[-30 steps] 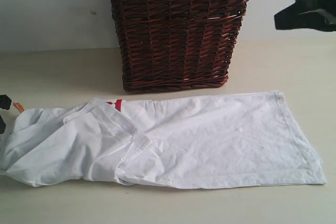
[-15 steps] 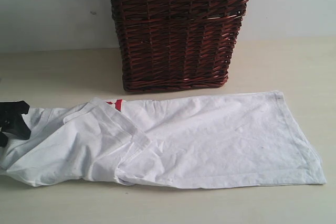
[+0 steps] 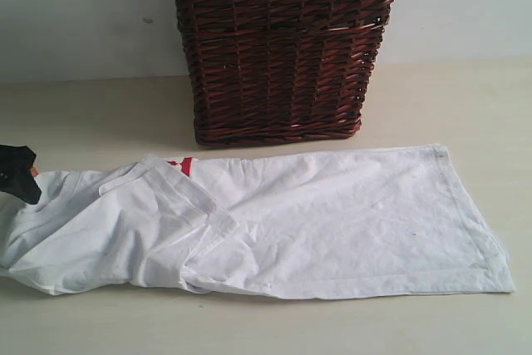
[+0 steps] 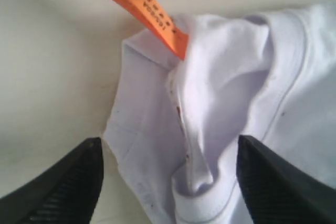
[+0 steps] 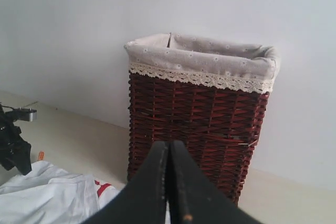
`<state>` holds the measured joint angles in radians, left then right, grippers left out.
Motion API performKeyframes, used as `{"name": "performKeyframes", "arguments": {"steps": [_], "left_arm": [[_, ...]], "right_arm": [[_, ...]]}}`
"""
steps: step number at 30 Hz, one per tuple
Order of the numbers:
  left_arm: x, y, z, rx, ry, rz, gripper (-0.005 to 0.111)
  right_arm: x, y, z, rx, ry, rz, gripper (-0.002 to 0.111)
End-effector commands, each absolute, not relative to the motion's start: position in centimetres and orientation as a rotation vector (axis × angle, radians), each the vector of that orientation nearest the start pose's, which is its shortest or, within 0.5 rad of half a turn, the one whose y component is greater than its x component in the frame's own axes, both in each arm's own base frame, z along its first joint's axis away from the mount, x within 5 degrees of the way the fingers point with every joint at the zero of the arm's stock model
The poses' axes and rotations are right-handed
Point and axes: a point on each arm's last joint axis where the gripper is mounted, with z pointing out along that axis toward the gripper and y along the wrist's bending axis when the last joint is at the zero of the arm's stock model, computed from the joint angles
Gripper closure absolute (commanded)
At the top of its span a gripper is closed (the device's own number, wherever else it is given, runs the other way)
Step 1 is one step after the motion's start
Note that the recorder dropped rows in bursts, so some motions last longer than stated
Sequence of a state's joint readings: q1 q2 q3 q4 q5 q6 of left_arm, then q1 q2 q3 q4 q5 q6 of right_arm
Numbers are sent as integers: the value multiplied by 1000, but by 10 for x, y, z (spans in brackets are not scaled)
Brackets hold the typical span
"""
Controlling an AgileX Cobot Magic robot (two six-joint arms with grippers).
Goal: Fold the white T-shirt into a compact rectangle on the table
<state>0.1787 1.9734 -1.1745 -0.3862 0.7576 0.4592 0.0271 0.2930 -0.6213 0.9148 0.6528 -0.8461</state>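
Note:
The white T-shirt (image 3: 274,222) lies as a long folded strip across the table (image 3: 465,97), with a bit of red print (image 3: 183,164) showing near its left part. My left gripper (image 3: 18,174) hovers at the shirt's left end. In the left wrist view the left gripper (image 4: 168,182) is open, its black fingers (image 4: 68,182) standing either side of a bunched fold of the shirt (image 4: 220,108) beside the orange tag (image 4: 144,9). My right gripper (image 5: 169,148) is shut on nothing, raised in the air facing the basket; the exterior view does not show it.
A tall dark-red wicker basket (image 3: 283,47) with a lace-trimmed cloth liner (image 5: 202,59) stands at the back of the table just behind the shirt, against the white wall (image 3: 75,14). Bare table lies in front of and to the right of the shirt.
The right gripper has left the exterior view at the upper right. The left gripper came in from the left edge over the shirt's left end, then shifted slightly.

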Motion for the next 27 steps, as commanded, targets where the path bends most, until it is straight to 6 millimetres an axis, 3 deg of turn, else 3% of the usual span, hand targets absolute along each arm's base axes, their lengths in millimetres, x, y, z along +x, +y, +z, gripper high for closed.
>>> {"name": "performKeyframes", "arguments": {"steps": [1, 8, 11, 17, 20, 24, 27], "left_arm": [[361, 39, 110, 27, 3001, -400, 38], [360, 32, 93, 26, 3030, -511, 43], [358, 26, 92, 54, 3050, -577, 59], [353, 21, 92, 91, 3100, -645, 107], [352, 21, 93, 60, 3109, -641, 107], [352, 33, 110, -15, 3097, -470, 107], [351, 56, 133, -113, 3087, -168, 107]], "right_arm": [[25, 44, 362, -453, 1484, 363, 108], [11, 43, 361, -461, 1436, 322, 108], [13, 42, 358, -451, 1441, 321, 108], [14, 42, 357, -435, 1447, 333, 108], [14, 42, 356, -438, 1450, 335, 108], [14, 43, 355, -450, 1459, 342, 108], [14, 43, 355, -450, 1459, 342, 108]]}}
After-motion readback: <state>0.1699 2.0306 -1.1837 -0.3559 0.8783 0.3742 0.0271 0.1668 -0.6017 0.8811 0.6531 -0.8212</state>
